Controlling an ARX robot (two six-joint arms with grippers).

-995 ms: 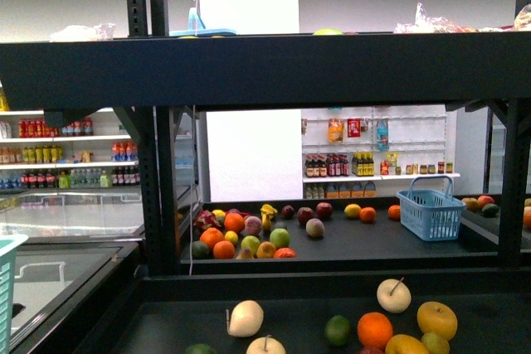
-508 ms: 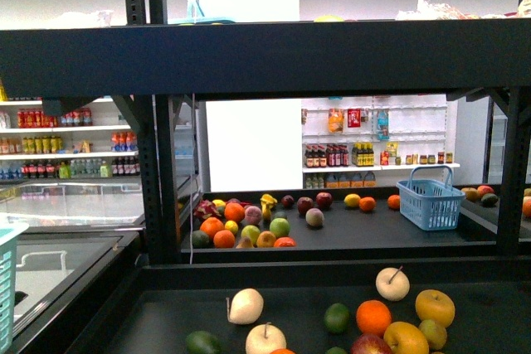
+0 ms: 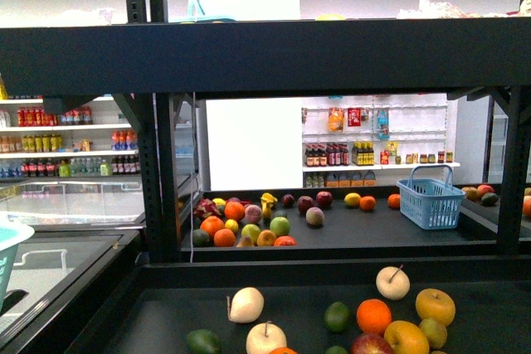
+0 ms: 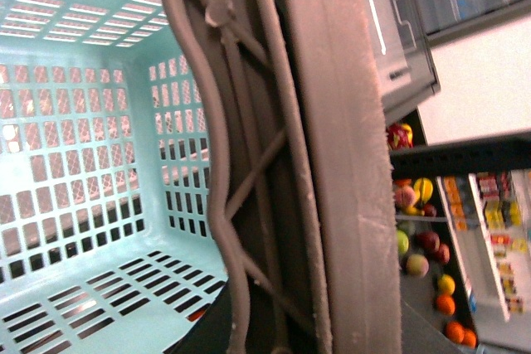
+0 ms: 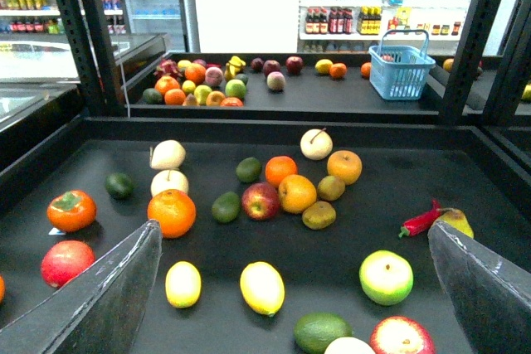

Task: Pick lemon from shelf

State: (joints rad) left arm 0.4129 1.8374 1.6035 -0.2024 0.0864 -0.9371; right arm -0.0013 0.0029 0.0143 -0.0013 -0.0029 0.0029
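In the right wrist view a pale-yellow oval lemon [image 5: 262, 288] lies on the shelf's dark near tray [image 5: 398, 172], with a smaller yellow oval fruit [image 5: 183, 283] beside it. My right gripper [image 5: 294, 281] is open and empty, hovering over this tray, with its fingers [image 5: 108, 296] wide on either side of the lemon. My left gripper [image 4: 274, 205] is shut on the brown handle of a teal basket [image 4: 83, 163]. The basket's edge shows at the far left of the front view [image 3: 8, 246]. The black shelf [image 3: 265, 55] fills the front view; no lemon can be picked out there.
Oranges, apples, a green apple [image 5: 386, 277], an avocado [image 5: 322, 331] and a red chilli [image 5: 419, 220] lie around the lemon. A blue basket [image 3: 430, 198] and more fruit sit on the far tray. Black uprights [image 3: 149, 180] and a glass freezer [image 3: 58, 263] stand at left.
The front view has shifted so that more of the near tray's fruit shows. The teal basket at the left edge has risen a little and tilted.
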